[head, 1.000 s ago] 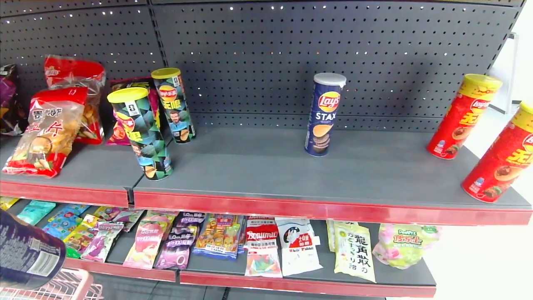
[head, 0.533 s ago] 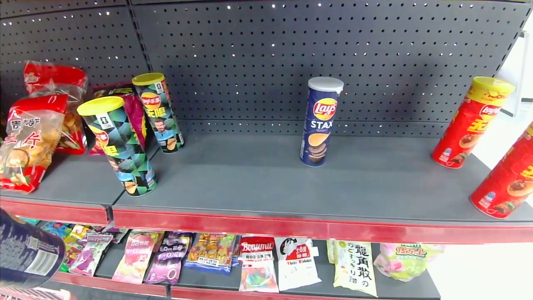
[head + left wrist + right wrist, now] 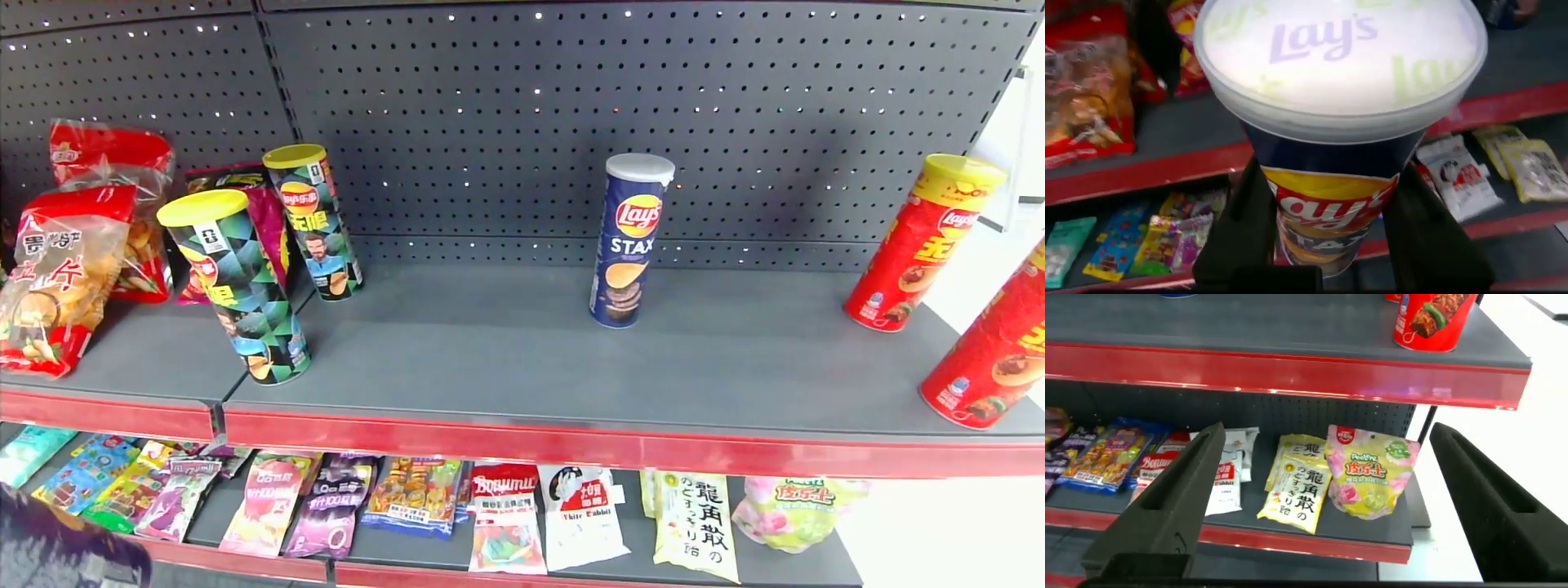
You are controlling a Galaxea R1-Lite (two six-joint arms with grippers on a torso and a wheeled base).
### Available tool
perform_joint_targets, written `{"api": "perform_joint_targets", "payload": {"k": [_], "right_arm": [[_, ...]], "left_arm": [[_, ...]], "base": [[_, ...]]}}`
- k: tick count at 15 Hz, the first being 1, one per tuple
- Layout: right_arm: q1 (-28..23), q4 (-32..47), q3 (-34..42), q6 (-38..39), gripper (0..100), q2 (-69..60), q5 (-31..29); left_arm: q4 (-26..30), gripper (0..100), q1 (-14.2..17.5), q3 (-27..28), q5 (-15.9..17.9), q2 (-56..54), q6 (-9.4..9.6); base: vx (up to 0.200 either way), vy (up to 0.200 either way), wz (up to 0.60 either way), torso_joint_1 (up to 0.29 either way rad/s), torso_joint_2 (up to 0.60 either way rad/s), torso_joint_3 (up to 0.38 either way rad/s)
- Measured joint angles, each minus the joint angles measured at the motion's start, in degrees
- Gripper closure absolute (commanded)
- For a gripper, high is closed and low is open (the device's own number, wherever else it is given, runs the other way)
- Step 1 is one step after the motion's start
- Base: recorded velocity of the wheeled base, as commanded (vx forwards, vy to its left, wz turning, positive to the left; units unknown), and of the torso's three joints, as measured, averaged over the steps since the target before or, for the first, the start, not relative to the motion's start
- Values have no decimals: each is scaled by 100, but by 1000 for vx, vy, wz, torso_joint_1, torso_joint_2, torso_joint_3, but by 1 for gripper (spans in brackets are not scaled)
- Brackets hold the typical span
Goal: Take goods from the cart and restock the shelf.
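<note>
My left gripper (image 3: 1331,241) is shut on a dark blue chip can (image 3: 1339,57) with a white lid, one black finger (image 3: 1237,233) on each side of its body. In the head view this can (image 3: 57,543) shows as a dark blur at the bottom left, below the upper shelf (image 3: 522,359). A matching blue can (image 3: 629,241) stands upright mid-shelf near the back panel. My right gripper (image 3: 1327,437) is open with nothing between its fingers, in front of the lower shelf (image 3: 1290,539).
Two green-patterned cans (image 3: 237,286) and snack bags (image 3: 57,278) crowd the upper shelf's left. Two red cans (image 3: 922,241) stand at its right end. Candy bags (image 3: 506,510) line the lower shelf. Bare shelf lies on both sides of the standing blue can.
The head camera shifted, so the shelf sits lower and more to the left in view. The held can at the bottom left has sunk lower in the picture and is blurred.
</note>
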State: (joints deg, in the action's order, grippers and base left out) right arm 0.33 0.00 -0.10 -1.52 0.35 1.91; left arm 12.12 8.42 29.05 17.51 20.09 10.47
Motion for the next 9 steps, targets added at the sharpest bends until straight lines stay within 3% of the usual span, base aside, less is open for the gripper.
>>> {"api": "perform_joint_targets", "payload": {"k": [3,6,9], "right_arm": [[-9,10,-334,-61,0,144,350],[118,13,-1425,-369,0,1281,1081],[538,-262,-2653,-679,0,3198,1541]], "left_arm": [[769,100,-252,265,193,-345,-13],[773,100,-294,325,63,-383,-11],[751,100,-295,336,-60,-284,-62]], "base": [[0,0,0,0,0,0],[0,0,0,0,0,0],[0,0,0,0,0,0]]}}
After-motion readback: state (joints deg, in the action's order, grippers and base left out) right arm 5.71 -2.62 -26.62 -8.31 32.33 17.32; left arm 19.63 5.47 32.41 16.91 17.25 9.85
